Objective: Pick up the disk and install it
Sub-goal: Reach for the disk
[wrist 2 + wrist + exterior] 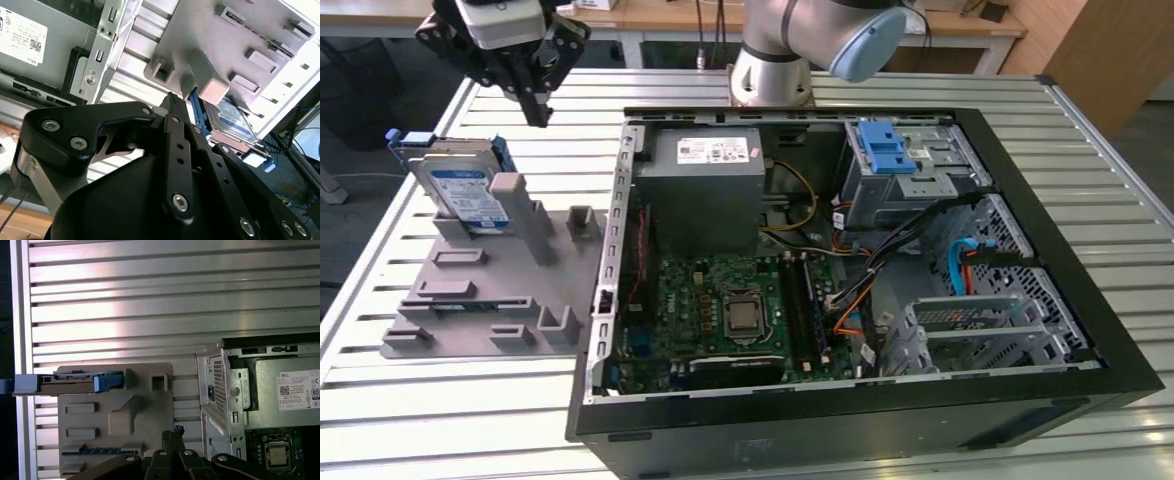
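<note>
Disk [460, 190] stands on edge in the grey holder plate [480, 300] on the slatted tabletop [454, 420], at the exterior view's left of the open computer case [854, 425], its white-and-blue label facing the camera and its blue bracket showing along the edges. Your gripper [534, 112] hangs above the plate, between the disk and the case, touching neither, its fingers closed on nothing. In the first wrist view you see the disk [75, 382] edge-on at one end of the plate, with the closed gripper [173, 432] apart from it. In the second wrist view the disk [232, 117] shows behind a grey post of the plate, beyond the gripper [172, 100]. Inside the case sit the grey power supply [707, 165] and the metal cage with a blue latch [907, 160]
</note>
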Robot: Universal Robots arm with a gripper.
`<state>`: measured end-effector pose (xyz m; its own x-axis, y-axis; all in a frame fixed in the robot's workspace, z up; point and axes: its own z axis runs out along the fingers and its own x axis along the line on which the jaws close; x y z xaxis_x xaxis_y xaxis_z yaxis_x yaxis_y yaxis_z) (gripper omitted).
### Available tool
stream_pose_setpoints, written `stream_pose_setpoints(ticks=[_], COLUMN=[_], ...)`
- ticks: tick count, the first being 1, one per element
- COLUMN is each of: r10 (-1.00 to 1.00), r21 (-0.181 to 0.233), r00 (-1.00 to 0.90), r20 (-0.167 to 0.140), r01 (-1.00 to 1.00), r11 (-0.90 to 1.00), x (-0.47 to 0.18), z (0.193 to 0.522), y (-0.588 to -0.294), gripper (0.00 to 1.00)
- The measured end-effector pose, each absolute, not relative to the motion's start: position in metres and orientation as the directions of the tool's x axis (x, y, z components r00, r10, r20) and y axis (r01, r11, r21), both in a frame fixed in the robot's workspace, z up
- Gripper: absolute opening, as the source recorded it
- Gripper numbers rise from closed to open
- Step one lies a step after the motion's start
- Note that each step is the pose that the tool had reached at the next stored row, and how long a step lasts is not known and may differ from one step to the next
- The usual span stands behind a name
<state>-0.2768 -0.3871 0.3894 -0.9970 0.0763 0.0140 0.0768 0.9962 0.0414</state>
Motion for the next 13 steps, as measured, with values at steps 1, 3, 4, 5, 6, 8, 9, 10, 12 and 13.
stream_pose_setpoints(ticks=[1, 3, 4, 5, 6, 8, 9, 10, 12, 13], r10=[0.076, 0.076, 0.076, 0.076, 0.076, 0.076, 0.076, 0.076, 0.076, 0.076], r21=[0.041, 0.041, 0.041, 0.041, 0.041, 0.041, 0.041, 0.041, 0.041, 0.041], r00=[-0.997, -0.997, -0.997, -0.997, -0.997, -0.997, -0.997, -0.997, -0.997, -0.997], r20=[0.014, 0.014, 0.014, 0.014, 0.014, 0.014, 0.014, 0.014, 0.014, 0.014], r01=[0.077, 0.077, 0.077, 0.077, 0.077, 0.077, 0.077, 0.077, 0.077, 0.077], r11=[0.996, 0.996, 0.996, 0.996, 0.996, 0.996, 0.996, 0.996, 0.996, 0.996], x=[-0.279, -0.283, -0.285, -0.287, -0.289, -0.293, -0.295, -0.297, -0.300, -0.302], z=[0.389, 0.389, 0.389, 0.389, 0.389, 0.389, 0.389, 0.389, 0.388, 0.388], y=[-0.387, -0.386, -0.386, -0.386, -0.386, -0.385, -0.385, -0.385, -0.384, -0.384], gripper=[0.11, 0.11, 0.11, 0.11, 0.11, 0.11, 0.11, 0.11, 0.11, 0.11])
